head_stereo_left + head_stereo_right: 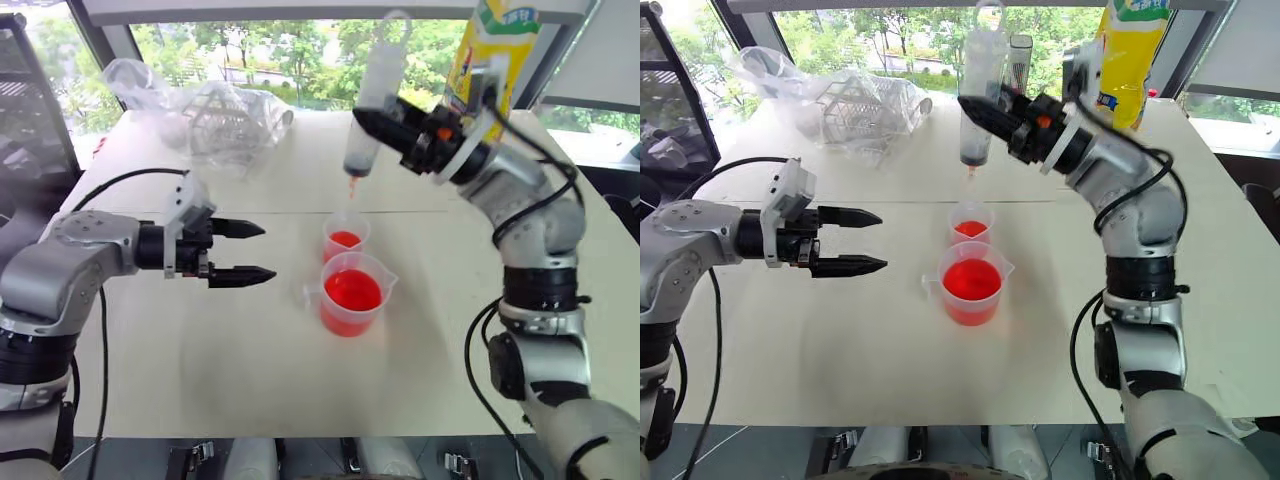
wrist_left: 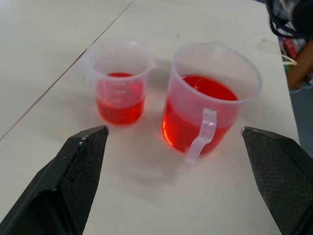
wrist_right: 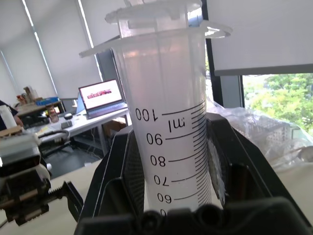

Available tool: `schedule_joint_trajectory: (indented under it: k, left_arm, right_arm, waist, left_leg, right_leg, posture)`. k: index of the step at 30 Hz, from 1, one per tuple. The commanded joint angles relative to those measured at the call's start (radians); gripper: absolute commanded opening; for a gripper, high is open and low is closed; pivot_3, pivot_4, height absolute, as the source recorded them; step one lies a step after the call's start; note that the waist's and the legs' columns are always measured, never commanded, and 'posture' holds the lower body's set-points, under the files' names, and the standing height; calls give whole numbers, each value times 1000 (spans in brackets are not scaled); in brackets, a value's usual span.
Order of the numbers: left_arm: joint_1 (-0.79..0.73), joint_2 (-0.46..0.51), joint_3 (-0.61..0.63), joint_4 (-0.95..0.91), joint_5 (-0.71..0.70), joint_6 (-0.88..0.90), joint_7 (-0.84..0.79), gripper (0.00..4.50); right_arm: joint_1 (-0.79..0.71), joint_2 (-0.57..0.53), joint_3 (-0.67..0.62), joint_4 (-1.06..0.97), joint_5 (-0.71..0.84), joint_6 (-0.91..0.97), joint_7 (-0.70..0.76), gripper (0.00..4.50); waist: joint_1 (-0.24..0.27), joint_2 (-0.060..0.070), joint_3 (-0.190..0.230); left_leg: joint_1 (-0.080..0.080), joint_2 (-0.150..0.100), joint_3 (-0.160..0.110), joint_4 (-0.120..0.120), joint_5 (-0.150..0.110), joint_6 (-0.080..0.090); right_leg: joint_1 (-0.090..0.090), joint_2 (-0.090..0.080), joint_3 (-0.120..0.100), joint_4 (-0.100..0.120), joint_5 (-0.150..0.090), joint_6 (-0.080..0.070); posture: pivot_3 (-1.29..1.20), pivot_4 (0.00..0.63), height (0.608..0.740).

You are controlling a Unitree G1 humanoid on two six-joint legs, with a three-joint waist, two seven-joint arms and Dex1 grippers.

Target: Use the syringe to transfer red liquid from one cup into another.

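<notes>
The syringe (image 1: 368, 110) stands upright, clenched in the right hand (image 1: 372, 125), its red tip directly above the smaller cup (image 1: 346, 237), which stands just apart from the handled beaker (image 1: 352, 294) at its 6 o'clock on the worktop (image 1: 200, 350), while the left hand (image 1: 250, 250) waits released at 9 o'clock.

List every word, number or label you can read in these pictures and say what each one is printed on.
"100", "90", "80", "70", "60": scale numbers on the large clear plastic syringe, seen upside down in the right wrist view.
"ml": unit mark beside the "100" on the same scale.
Yellow and green packet at the table's far edge: print too blurred to read.
Small clear handleless cup: faint scale marks, unreadable.
Laptop screen: too small to read.
</notes>
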Motion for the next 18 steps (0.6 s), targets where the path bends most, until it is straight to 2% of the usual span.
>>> schedule_joint_trajectory:
  k: [1, 6, 9, 13, 18]
  left_arm:
    - [-29, 3, -1, -16, -13, -17, -4, 4480]
    - [-59, -5, 7, -14, -41, -18, -19, 4480]
    - [-75, 1, -1, -13, -47, -19, -37, 4480]
    - [-80, 9, -26, -11, -14, -46, -48, 4480]
    - [-62, 11, -28, -36, -28, -41, -46, 4480]
  right_arm:
    - [-55, -127, -15, -54, 30, 202, -35, 1380]
    - [-103, -310, 114, -65, -18, 516, -76, 1380]
    - [-118, -365, 190, -64, -38, 625, -75, 1380]
    - [-103, -370, 298, -26, -81, 744, -97, 1380]
    - [-83, -292, 288, 71, -112, 853, -152, 1380]
  waist:
    - [1, 0, 0]
    - [-8, 1, 0]
    - [-11, 1, 0]
    - [-10, 1, 0]
    - [-8, 1, 0]
  left_leg:
    - [0, 0, 0, 0, 0, 0]
    - [-1, 0, 1, -2, 0, 1]
    - [-1, 0, 1, -3, 0, 1]
    - [-1, 0, 1, -3, 0, 1]
    - [-2, 0, 1, -2, 0, 1]
  right_leg:
    - [0, 0, 0, -1, 0, 0]
    - [-2, 1, 2, -2, 0, 0]
    - [-3, 2, 2, -2, 0, -1]
    - [-3, 3, 2, -2, -1, -1]
    - [-3, 3, 2, -2, -1, -1]
  posture:
    - [0, 150, 740]
    - [0, 150, 740]
    - [0, 150, 740]
    - [0, 150, 740]
    - [0, 150, 740]
